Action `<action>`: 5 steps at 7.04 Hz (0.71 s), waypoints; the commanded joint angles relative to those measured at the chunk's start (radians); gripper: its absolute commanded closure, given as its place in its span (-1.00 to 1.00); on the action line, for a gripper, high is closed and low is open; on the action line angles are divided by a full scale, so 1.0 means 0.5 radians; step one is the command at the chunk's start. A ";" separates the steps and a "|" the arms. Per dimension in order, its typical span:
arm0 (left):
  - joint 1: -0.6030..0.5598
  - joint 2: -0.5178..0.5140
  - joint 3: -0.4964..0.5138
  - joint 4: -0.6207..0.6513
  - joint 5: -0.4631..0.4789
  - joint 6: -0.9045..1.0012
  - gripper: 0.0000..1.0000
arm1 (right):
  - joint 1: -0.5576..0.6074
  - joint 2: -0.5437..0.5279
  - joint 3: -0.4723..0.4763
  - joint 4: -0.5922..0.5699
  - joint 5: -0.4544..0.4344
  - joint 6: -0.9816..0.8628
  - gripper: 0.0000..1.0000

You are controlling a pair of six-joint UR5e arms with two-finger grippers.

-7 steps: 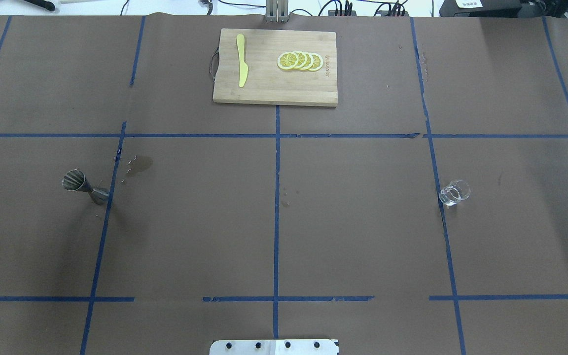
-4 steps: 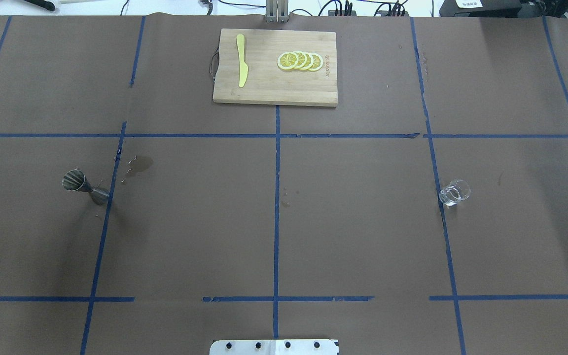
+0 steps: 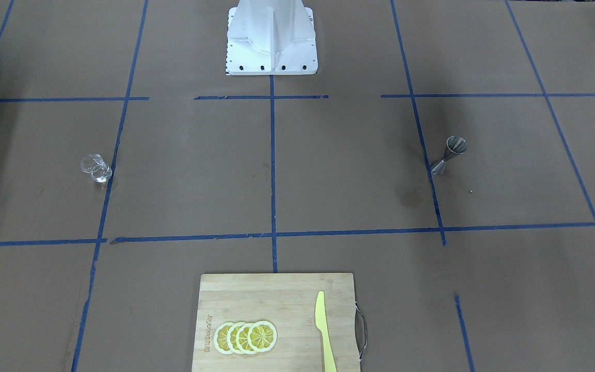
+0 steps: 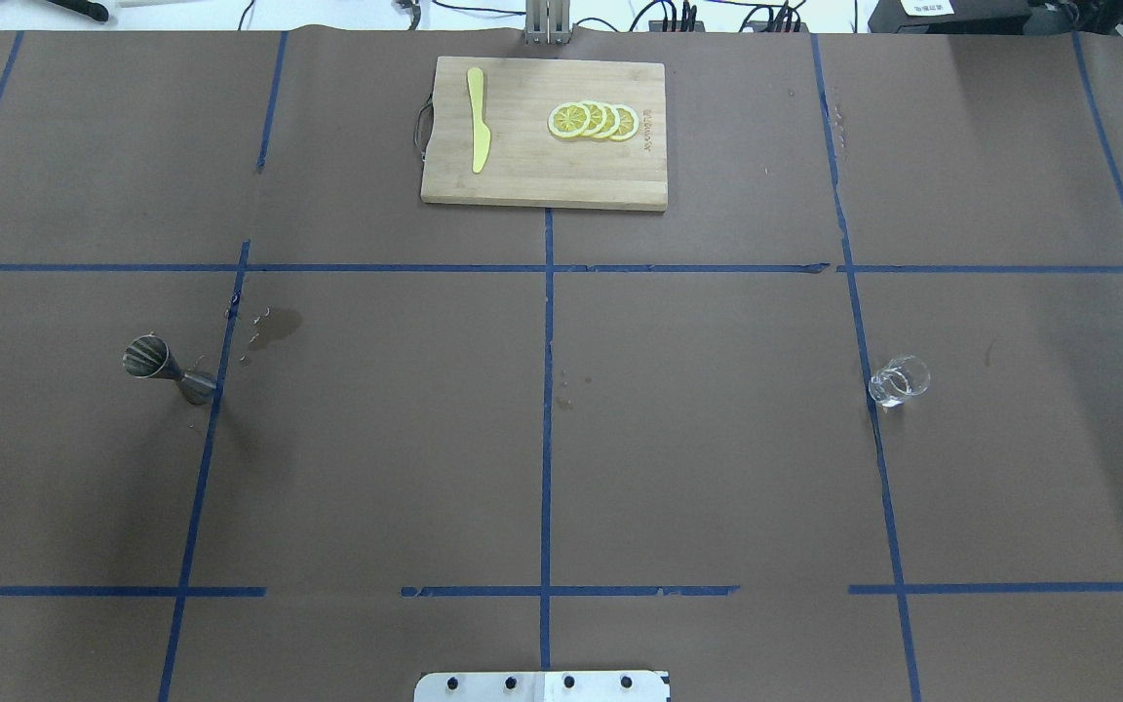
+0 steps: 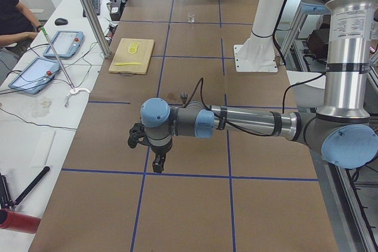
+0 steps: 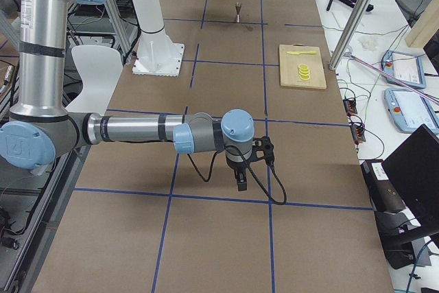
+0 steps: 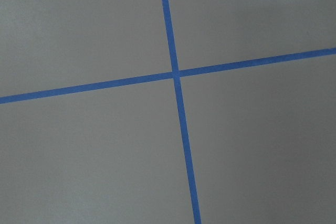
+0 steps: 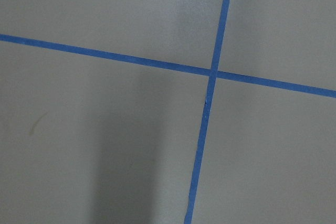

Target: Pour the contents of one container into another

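Observation:
The clear glass cup [image 4: 899, 380] stands upright on the brown table's right part, beside a blue tape line; the front-facing view has the glass cup [image 3: 95, 168] at its left. The steel jigger [image 4: 167, 369] stands upright far to the left, and the same jigger [image 3: 450, 153] is at the front-facing view's right. Neither gripper reaches the overhead or front-facing views. My left gripper [image 5: 157, 162] hangs over bare table near the table's left end, far from both. My right gripper [image 6: 240, 180] hangs over the right end. Whether either is open or shut I cannot tell.
A wooden cutting board [image 4: 542, 166] with lemon slices [image 4: 593, 120] and a yellow knife [image 4: 478, 119] lies at the far middle. A wet stain [image 4: 279, 325] marks the paper near the jigger. The robot's white base [image 3: 271, 41] stands at the near edge. Both wrist views hold only blue tape crossings.

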 commanded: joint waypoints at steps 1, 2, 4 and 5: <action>0.007 -0.006 0.007 -0.138 -0.016 0.010 -1.00 | -0.002 0.003 -0.004 0.000 0.036 0.002 -1.00; 0.007 0.012 0.029 -0.263 -0.022 0.001 -1.00 | -0.005 0.003 -0.007 -0.003 0.036 0.002 -1.00; 0.098 0.000 0.029 -0.411 -0.025 -0.185 -1.00 | -0.008 0.025 0.002 0.000 0.042 0.005 -1.00; 0.245 0.003 0.032 -0.667 -0.022 -0.466 -1.00 | -0.008 0.025 0.008 0.000 0.045 -0.004 -1.00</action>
